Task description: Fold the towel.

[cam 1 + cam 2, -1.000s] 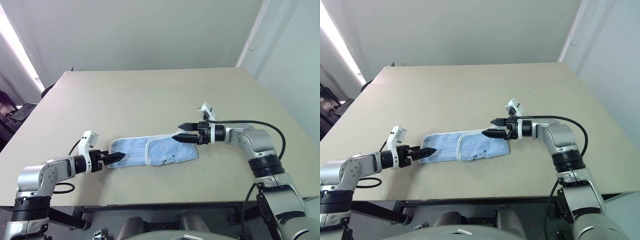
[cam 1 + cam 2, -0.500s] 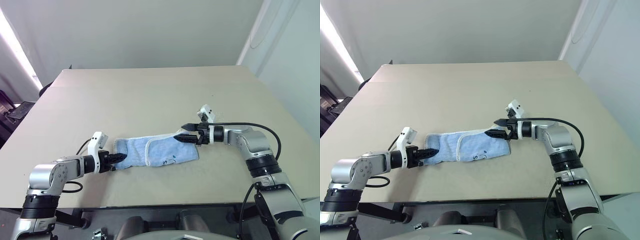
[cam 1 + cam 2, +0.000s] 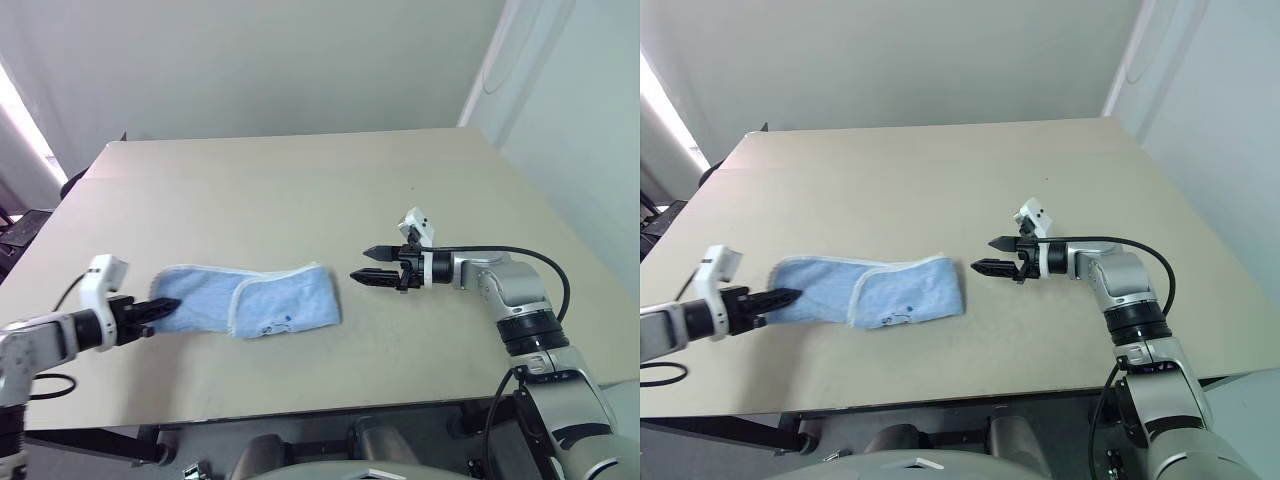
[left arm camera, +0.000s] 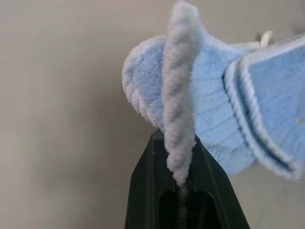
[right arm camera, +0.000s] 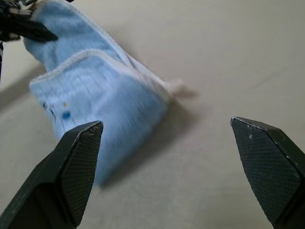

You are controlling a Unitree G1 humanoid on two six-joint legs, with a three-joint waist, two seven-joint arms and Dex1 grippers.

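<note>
The light blue towel (image 3: 262, 300) lies partly folded on the table, its right part doubled over with white edging and a small dark mark (image 3: 273, 325) near the front. My left gripper (image 3: 165, 307) is shut on the towel's left end, pinching a fold of cloth (image 4: 178, 119) between its fingertips (image 4: 157, 157). My right gripper (image 3: 364, 265) stands open just right of the towel's right edge, not touching it. In the right wrist view the towel (image 5: 100, 95) lies beyond the wide-apart fingers (image 5: 76, 162), with nothing between them.
The beige table (image 3: 300, 190) stretches wide behind and to both sides of the towel. Its front edge (image 3: 320, 408) runs close below the grippers. A black cable (image 3: 520, 255) loops over the right forearm. Pale walls stand behind the table.
My left gripper shut on the towel's left end and pulled left and slightly up. The towel slid left, away from the right gripper, which stayed open and still. The view shifted slightly.
</note>
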